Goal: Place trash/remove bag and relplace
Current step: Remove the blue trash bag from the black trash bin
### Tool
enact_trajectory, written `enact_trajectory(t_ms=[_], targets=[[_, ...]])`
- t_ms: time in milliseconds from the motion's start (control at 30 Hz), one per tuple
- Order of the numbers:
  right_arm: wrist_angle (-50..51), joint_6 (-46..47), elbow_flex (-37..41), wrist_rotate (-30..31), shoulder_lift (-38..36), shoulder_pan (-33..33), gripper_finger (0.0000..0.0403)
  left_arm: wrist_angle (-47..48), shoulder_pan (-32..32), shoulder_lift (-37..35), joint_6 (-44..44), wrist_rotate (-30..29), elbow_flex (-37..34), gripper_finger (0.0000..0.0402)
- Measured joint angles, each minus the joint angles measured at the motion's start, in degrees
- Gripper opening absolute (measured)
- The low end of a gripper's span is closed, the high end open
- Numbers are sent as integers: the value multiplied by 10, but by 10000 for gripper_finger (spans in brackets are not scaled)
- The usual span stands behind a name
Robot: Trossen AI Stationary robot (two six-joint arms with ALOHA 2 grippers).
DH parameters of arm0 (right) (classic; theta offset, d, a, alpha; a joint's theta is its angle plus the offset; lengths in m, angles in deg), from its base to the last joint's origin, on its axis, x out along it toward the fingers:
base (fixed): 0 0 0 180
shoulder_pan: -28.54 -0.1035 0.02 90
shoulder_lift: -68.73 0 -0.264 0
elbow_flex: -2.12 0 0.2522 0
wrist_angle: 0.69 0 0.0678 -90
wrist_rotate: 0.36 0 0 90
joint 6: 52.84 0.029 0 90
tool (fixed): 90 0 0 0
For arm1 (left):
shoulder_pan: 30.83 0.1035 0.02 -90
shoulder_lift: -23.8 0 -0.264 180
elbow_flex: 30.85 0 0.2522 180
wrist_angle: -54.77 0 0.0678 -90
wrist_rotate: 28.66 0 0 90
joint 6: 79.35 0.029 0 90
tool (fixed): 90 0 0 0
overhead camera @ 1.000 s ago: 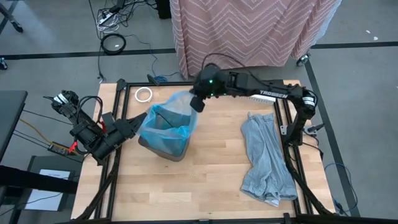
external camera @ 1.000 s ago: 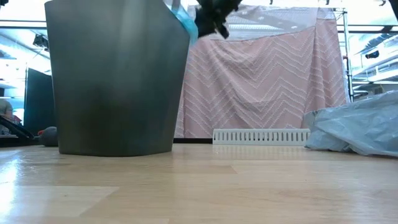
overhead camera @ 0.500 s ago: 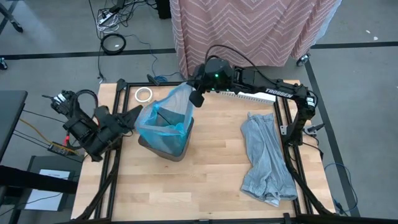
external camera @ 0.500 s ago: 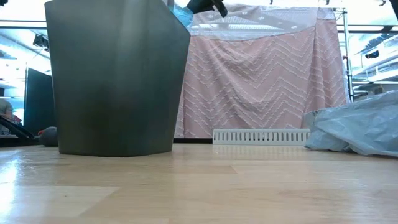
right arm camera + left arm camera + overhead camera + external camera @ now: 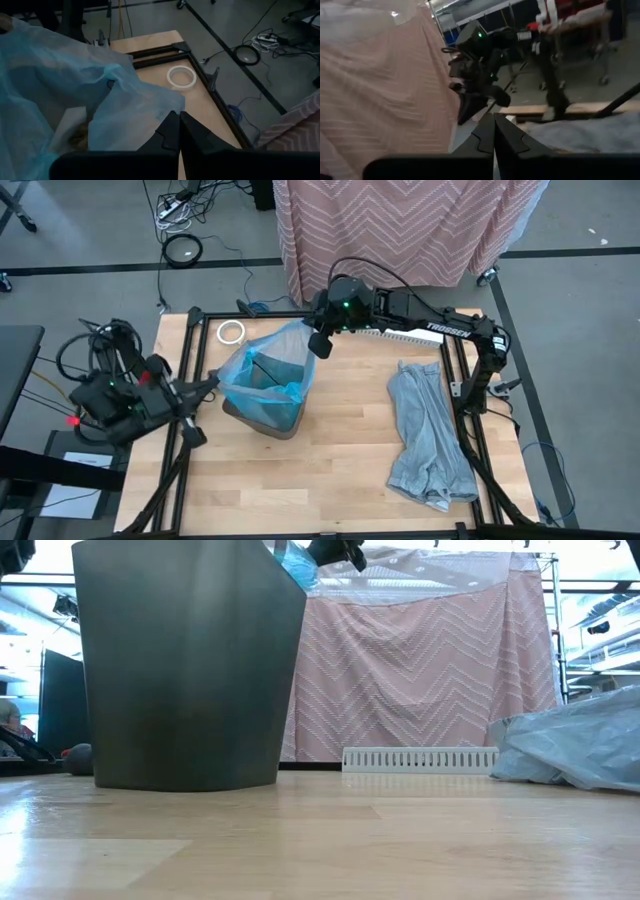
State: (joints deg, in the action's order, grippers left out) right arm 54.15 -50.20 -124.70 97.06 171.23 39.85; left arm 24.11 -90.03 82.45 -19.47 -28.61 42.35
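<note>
A grey bin (image 5: 268, 420) stands on the table's left half, lined with a blue bag (image 5: 268, 370) whose rim is drawn up above it. Inside the bag lies trash: a brown lump (image 5: 80, 139), white paper and a thin dark stick (image 5: 262, 366). My right gripper (image 5: 320, 343) is shut on the bag's far right rim, above the bin (image 5: 190, 660). My left gripper (image 5: 210, 383) reaches level from the table's left edge and is shut at the bag's left rim. My left gripper has its shut fingertips (image 5: 494, 131) at the left corner of the bag's rim (image 5: 224, 377), coming level from the table's left. That corner is drawn out toward the fingers. The pinch itself is too small to show. My right gripper pinches the bag's far right rim (image 5: 165, 107) between its two fingers, slanting down from the far right. The film is gathered in folds at the fingers. The rim is lifted above the bin, and the bag's lower part stays inside it.
A white tape ring (image 5: 232, 332) lies at the far left corner. A crumpled pale grey sheet (image 5: 430, 435) covers the table's right side. A white slotted strip (image 5: 420, 759) lies along the far edge. A small dark lump (image 5: 78, 758) sits left of the bin.
My left arm has drawn back toward the table's left edge and risen, rolling its wrist about a quarter turn; its fingertips stay at the bag's left rim. My right gripper has gone up a little with the far right rim, lifting the film higher above the bin.
</note>
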Motion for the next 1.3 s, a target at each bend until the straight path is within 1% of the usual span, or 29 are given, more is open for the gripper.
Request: enact_trajectory(t_ms=[133, 200, 267, 433, 533, 600, 633, 667, 733, 867, 900, 933, 1000, 1067, 1100, 1133, 1167, 1200, 1267, 1300], targets=[[0, -3, 0, -1, 1, 0, 0, 30, 7, -3, 3, -1, -1, 34], [1, -3, 0, -2, 3, 0, 0, 53, 6, -5, 8, -1, 0, 54], [2, -1, 0, -9, 3, 0, 0, 96, 6, -3, 7, 0, -1, 76], [4, 1, 0, -16, 3, 0, 0, 199, 19, -3, -47, 0, -16, 136], [7, 1, 0, -16, 3, 0, 0, 212, 22, -4, -46, 0, -21, 157], [14, 1, 0, -16, 3, 0, 0, 212, 23, -9, -52, 0, -21, 163], [16, 1, 0, -16, 3, 0, 0, 209, 26, -11, -71, 0, -21, 164], [17, 1, 0, -17, 3, 0, 0, 198, 35, -11, -110, 0, -21, 163], [19, 1, 0, -17, 3, 1, 0, 165, 61, -9, -221, 0, -21, 157], [19, -2, 0, -21, 3, 5, 0, 112, 106, -6, -540, -2, -21, 133], [19, -2, 0, -28, 3, 7, 0, 107, 103, -6, -604, -1, -20, 126], [19, -3, 0, -36, 3, 9, 0, 107, 91, -8, -643, 5, -19, 119], [21, -4, 0, -51, 3, 12, 0, 102, 46, -22, -707, 11, -12, 107], [21, -9, 0, -62, 3, 15, 0, 60, 10, -41, -785, 21, -2, 95], [21, -13, 0, -62, 3, 16, 0, 36, 7, -46, -802, 46, 5, 91], [21, -15, 0, -62, 3, 16, 0, 15, 8, -49, -795, 75, 14, 88], [21, -16, 0, -62, 3, 16, 0, 1, 9, -49, -773, 86, 28, 86], [21, -18, 0, -62, 3, 17, 0, 3, 6, -47, -762, 75, 42, 83], [20, -23, 0, -62, 3, 17, 0, 13, -13, -37, -777, 4, 69, 76], [20, -27, 0, -63, 3, 17, 0, 24, -21, -35, -775, 5, 80, 71]])
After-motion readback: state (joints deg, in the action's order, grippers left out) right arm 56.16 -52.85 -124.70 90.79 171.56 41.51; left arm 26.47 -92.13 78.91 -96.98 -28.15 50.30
